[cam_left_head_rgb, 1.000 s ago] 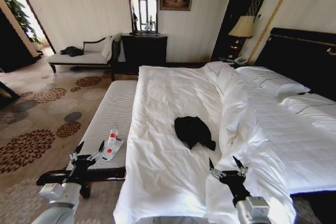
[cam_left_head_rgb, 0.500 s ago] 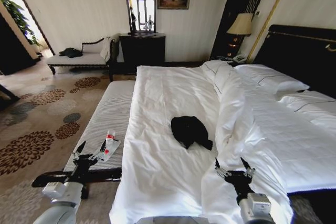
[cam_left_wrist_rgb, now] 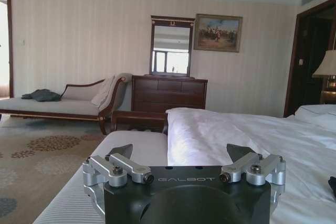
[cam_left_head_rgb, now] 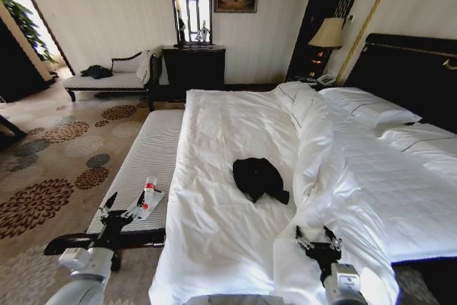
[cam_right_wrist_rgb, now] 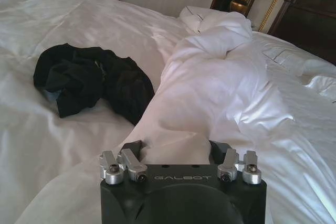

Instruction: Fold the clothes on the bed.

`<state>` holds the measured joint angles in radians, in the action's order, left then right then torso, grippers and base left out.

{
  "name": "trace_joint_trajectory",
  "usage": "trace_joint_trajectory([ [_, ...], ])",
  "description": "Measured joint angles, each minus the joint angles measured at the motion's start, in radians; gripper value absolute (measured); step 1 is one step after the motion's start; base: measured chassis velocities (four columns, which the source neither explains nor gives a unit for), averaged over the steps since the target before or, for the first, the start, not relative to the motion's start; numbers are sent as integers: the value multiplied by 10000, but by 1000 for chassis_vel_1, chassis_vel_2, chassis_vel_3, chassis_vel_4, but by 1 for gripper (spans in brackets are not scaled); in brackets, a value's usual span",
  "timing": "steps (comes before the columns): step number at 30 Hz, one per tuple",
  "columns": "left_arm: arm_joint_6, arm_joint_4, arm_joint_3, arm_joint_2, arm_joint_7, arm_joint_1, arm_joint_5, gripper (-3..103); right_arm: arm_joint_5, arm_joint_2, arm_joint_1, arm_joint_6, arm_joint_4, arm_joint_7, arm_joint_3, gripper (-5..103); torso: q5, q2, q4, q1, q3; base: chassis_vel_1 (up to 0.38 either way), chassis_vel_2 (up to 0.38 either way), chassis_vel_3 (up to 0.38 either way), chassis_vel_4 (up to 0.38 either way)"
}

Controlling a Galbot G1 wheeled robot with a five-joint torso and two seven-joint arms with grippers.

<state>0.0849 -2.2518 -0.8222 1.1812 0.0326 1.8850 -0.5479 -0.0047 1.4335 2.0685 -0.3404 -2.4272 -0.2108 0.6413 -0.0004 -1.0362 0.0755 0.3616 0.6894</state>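
Your right tool (cam_left_head_rgb: 318, 236), closing, has dropped lower over the duvet (cam_left_head_rgb: 343, 176) at lower right, well short of the crumpled clothes (cam_left_head_rgb: 258, 178) at frame centre; left tool (cam_left_head_rgb: 121, 206), released, waits lower left.

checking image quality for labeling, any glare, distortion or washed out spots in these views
Head view: wide-angle bending of the walls, bright patch on the bed sheet. Left wrist view: doorway at the edge blown out white. Right wrist view: sunlit duvet near white, the black clothes dark with few folds readable.
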Motion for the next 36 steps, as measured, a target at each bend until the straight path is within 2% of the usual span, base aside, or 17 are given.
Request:
trace_joint_trajectory([
  [2, 12, 22, 0, 5, 0, 6, -5, 100, 24, -4, 0, 0, 17, -13, 0, 71, 0, 0, 1, 0, 0, 0, 0, 0, 0],
  [6, 49, 95, -10, 16, 1, 19, -19, 100, 139, -10, -31, 8, 50, -53, -1, 49, -3, 0, 1, 0, 0, 0, 0, 0, 0],
  [8, 52, 102, -11, 17, 0, 19, -20, 100, 153, -11, -37, 17, 57, -58, -1, 49, -3, -1, 0, 0, 0, 0, 0, 0, 0],
  [11, 55, 115, -11, 24, 0, 1, -24, 100, 248, -10, -60, 109, 78, -73, -1, 33, -2, 0, 1, 0, 0, 0, 0, 0, 0],
  [14, 55, 117, -8, 29, 0, -8, -25, 100, 267, -6, -74, 137, 79, -81, 0, 27, -1, 0, 1, 0, 0, 0, 0, 0, 0],
  [15, 55, 120, -5, 32, 0, -16, -26, 100, 271, -3, -85, 142, 79, -87, 6, 17, -1, 0, 1, 0, 0, 0, 0, 0, 0],
  [16, 55, 127, -1, 39, 0, -23, -26, 100, 273, -2, -91, 145, 76, -88, 20, 12, -2, 0, 1, 0, 0, 0, 0, 0, 0],
  [18, 54, 128, 0, 42, 0, -25, -26, 100, 277, -2, -93, 148, 73, -88, 29, 12, -2, 0, 1, 0, 0, 0, 0, 0, 0],
  [20, 55, 139, 12, 49, 1, -26, -25, 100, 349, -4, -101, 172, 29, -88, 78, 3, -2, 0, 1, 0, 0, 0, 0, 0, 0],
  [28, 64, 140, 25, 50, 0, -23, -26, 100, 554, -15, -122, 267, -266, -152, 331, 1, -1, 0, 1, 0, 0, 0, 0, 0, 0],
  [36, 121, 139, 3, 50, 3, 1, -51, 100, 1585, -70, -588, -50, -721, -140, 1568, 1, -1, 0, 0, 0, 0, 0, 0, 0, 0],
])
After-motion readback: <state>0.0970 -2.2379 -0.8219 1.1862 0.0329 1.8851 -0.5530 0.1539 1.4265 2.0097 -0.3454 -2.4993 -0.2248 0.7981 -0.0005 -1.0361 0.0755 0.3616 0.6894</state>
